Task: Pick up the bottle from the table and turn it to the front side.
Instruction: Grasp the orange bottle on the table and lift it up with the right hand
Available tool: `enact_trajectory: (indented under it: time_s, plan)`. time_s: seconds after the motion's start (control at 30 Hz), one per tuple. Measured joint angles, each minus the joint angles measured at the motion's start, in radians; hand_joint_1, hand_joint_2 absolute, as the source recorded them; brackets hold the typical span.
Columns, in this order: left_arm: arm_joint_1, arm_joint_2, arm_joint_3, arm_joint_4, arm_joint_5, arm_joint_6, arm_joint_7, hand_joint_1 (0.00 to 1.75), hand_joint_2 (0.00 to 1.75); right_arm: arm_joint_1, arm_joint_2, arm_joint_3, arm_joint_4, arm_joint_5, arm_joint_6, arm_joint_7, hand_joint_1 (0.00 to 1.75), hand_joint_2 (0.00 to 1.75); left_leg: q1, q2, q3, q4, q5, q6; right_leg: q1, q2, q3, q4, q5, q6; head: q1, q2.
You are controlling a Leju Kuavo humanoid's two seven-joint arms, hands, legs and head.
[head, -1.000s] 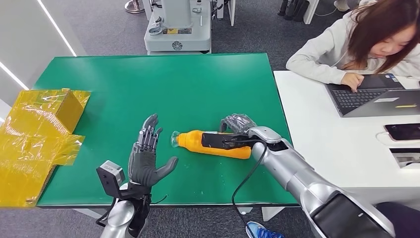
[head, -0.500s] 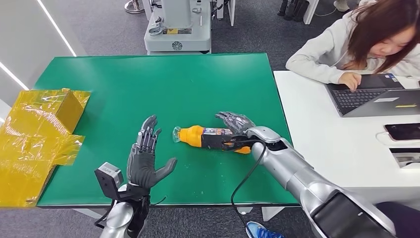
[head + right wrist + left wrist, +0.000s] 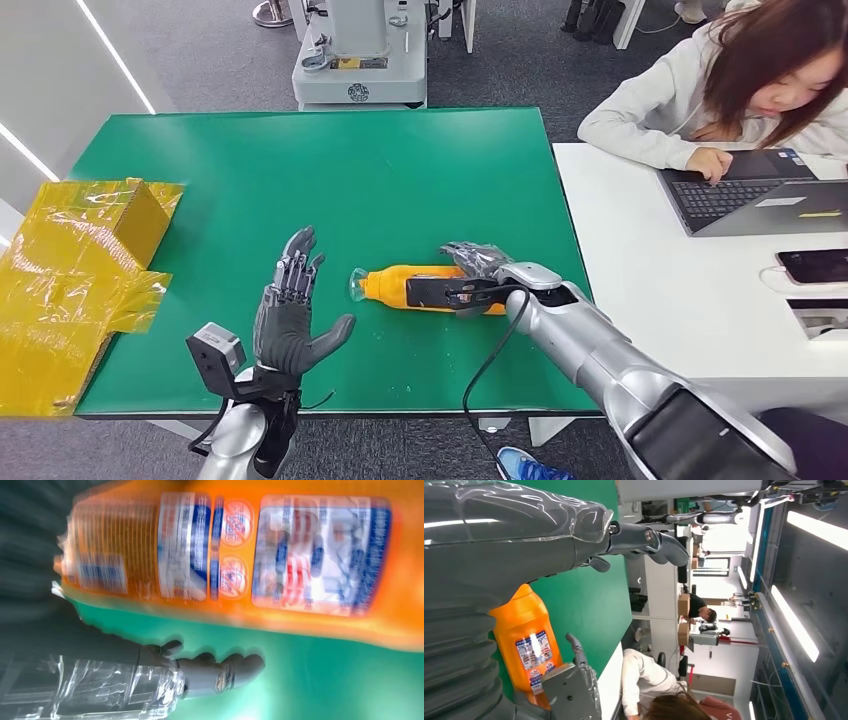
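The orange bottle (image 3: 430, 287) lies on its side on the green table (image 3: 300, 170), cap toward your left hand (image 3: 290, 312), which waits open-palmed just beside it; your right hand (image 3: 478, 275) grasps its base, mid-turn by my read. Next: roll until the front label faces up. Since half a second ago, the bottle has rotated slightly.

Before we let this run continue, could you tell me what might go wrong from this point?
1. The right hand grips the orange bottle near its base, with the neck and clear cap sticking out unsupported; during turning, the bottle could tip or slip.
2. The right wrist view is motion-blurred, so the grip may not be settled.
3. The left hand is raised, open, close to the cap end; the swinging bottle might strike it.
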State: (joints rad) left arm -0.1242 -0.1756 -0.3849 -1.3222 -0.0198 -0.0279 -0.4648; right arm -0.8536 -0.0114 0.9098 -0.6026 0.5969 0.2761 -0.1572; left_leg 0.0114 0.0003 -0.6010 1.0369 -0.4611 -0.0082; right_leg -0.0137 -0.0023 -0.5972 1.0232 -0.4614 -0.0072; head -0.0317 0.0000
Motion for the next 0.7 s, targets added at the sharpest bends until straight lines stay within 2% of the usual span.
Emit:
enact_trajectory:
  time_s: [0.23, 0.27, 0.37, 0.4, 0.7]
  plan:
    - [-0.007, -0.004, 0.0, 0.006, 0.021, -0.02, 0.013, 0.0, 1.75, -0.021, 0.002, 0.024, 0.065, -0.006, 0.071, 0.03, 0.0, 1.75, 0.0, 0.0, 0.0, 0.0, 0.0, 0.0, 0.0, 0.0, 0.0, 0.0, 0.0, 0.0, 0.0, 0.0]
    - [-0.009, -0.005, 0.0, 0.007, 0.024, -0.023, 0.017, 0.0, 1.75, -0.027, 0.002, 0.027, 0.072, -0.009, 0.081, 0.034, 0.19, 1.75, 0.0, 0.0, 0.0, 0.0, 0.0, 0.0, 0.0, 0.0, 0.0, 0.0, 0.0, 0.0, 0.0, 0.0]
    - [-0.019, -0.009, 0.0, 0.011, 0.03, -0.028, 0.025, 0.0, 1.75, -0.04, 0.004, 0.036, 0.09, -0.014, 0.101, 0.04, 1.4, 1.75, 0.0, 0.0, 0.0, 0.0, 0.0, 0.0, 0.0, 0.0, 0.0, 0.0, 0.0, 0.0, 0.0, 0.0]
    - [-0.022, -0.009, 0.0, 0.013, 0.031, -0.029, 0.025, 0.0, 1.75, -0.043, 0.005, 0.037, 0.094, -0.015, 0.103, 0.04, 1.61, 1.75, 0.0, 0.0, 0.0, 0.0, 0.0, 0.0, 0.0, 0.0, 0.0, 0.0, 0.0, 0.0, 0.0, 0.0]
    - [-0.021, -0.006, 0.01, 0.019, 0.047, -0.023, 0.023, 0.0, 1.75, -0.053, 0.007, 0.05, 0.111, -0.018, 0.068, 0.01, 1.75, 1.75, 0.0, 0.0, 0.0, 0.0, 0.0, 0.0, 0.0, 0.0, 0.0, 0.0, 0.0, 0.0, 0.0, 0.0]
